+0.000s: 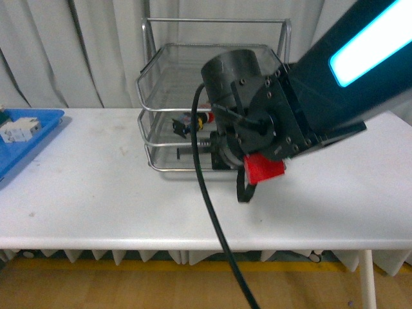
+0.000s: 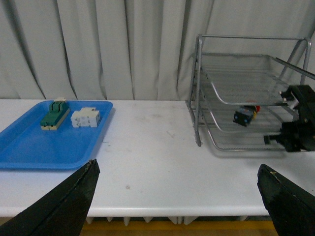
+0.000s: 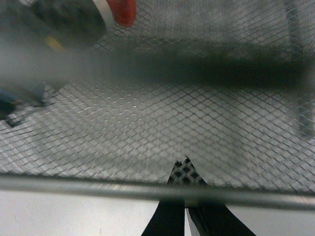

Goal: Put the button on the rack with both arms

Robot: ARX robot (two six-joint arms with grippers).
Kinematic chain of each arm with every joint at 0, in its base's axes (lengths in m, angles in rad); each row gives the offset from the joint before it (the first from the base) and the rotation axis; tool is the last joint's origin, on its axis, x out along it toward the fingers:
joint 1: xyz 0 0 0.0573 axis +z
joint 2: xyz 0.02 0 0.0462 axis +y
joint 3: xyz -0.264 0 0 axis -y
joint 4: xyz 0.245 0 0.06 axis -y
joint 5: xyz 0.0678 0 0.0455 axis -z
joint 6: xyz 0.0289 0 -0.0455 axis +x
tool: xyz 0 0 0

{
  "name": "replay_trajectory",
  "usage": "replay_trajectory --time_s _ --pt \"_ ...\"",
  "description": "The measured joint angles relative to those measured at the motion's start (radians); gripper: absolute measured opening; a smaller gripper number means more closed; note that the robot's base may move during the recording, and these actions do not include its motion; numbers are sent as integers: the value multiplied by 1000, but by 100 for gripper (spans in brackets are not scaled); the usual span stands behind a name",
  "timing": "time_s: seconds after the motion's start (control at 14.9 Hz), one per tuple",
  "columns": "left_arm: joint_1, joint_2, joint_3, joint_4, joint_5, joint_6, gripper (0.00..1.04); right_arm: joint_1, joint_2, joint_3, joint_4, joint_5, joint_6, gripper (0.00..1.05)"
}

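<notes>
1. Looking down my right wrist camera first: the right gripper (image 3: 186, 196) has its fingertips pinched together with nothing between them, tips just at the front wire of a mesh tray.
2. My left gripper (image 2: 177, 196) hangs spread wide and empty over the table (image 2: 147, 142), well apart from everything.
3. From the front view, the right arm's wrist block sits right in front of the rack (image 1: 212, 96), hiding most of the lower trays.
4. There it is: the button (image 2: 244, 115) lies on its side on the middle tray, red cap and dark body visible through the wire. The front view shows it too, just left of the wrist.
5. My read: the placing is nearly done, since the button rests in the rack and neither gripper holds it. What's left, I judge, is pushing the button farther back with the shut right gripper, then pulling the right arm clear.
6. Off to the far side, the blue tray (image 2: 29, 147) carries the green-and-cream switch block (image 2: 54, 114) and the white block (image 2: 86, 118), untouched.
</notes>
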Motion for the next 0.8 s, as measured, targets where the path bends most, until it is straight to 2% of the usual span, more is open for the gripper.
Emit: replay_trajectory --time_s 0.13,0.33,0.54,0.74,0.8 --pt "0 0 0 0 0 0 98 -15 42 119 -60 4 -13 2" --pt "0 0 0 0 0 0 98 -13 -13 24 -19 -20 -4 2" --pt "0 0 0 0 0 0 98 1 -344 -413 234 -59 74 2" --pt "0 0 0 0 0 0 98 11 -608 -791 461 -13 82 2" --pt "0 0 0 0 0 0 98 11 -695 -898 525 0 73 9"
